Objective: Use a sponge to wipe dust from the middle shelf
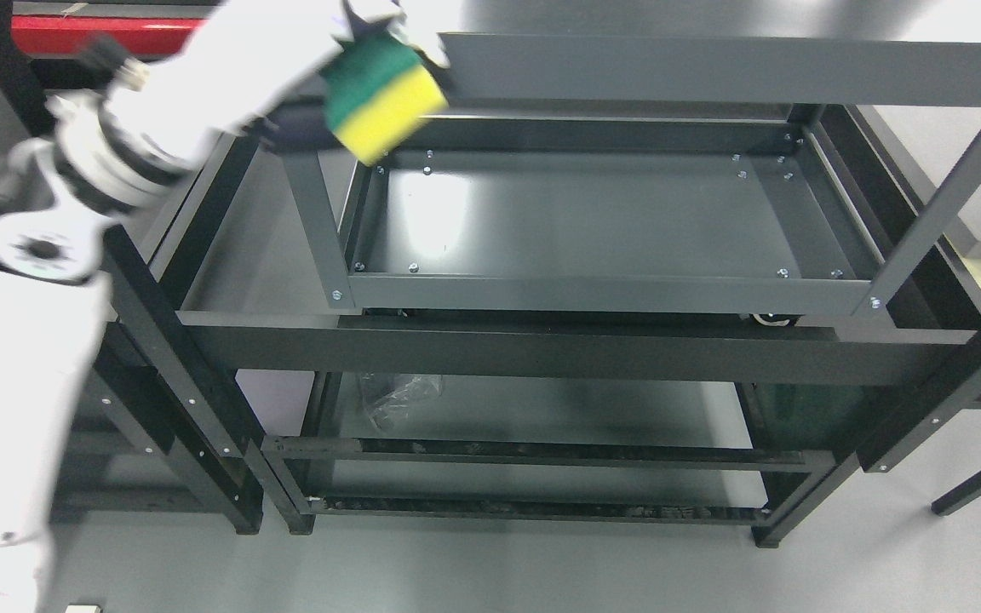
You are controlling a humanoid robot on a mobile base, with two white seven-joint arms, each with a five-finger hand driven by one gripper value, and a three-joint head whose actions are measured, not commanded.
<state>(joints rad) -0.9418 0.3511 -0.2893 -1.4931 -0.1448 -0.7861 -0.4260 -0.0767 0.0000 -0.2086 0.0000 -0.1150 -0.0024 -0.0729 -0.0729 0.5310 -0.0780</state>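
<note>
We hold the sponge (384,100) tight in our left hand (371,17), up high by the top rail (712,68) of the rack, not yet wiping, so next we must bring it down onto the middle shelf (593,221).

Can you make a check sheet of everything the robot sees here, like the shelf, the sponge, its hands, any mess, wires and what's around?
Surface: middle shelf, dark grey metal tray, bare, glare patch at its left end.
Job's things: sponge, green on yellow, raised above the shelf's back left corner, not touching it.
Clutter: crumpled clear plastic on the lower shelf.
Grippers: left hand grips the sponge; right hand not seen.
Cables: nothing seen.
Surroundings: grey floor; red bar at top left; more dark frames at both sides.
</note>
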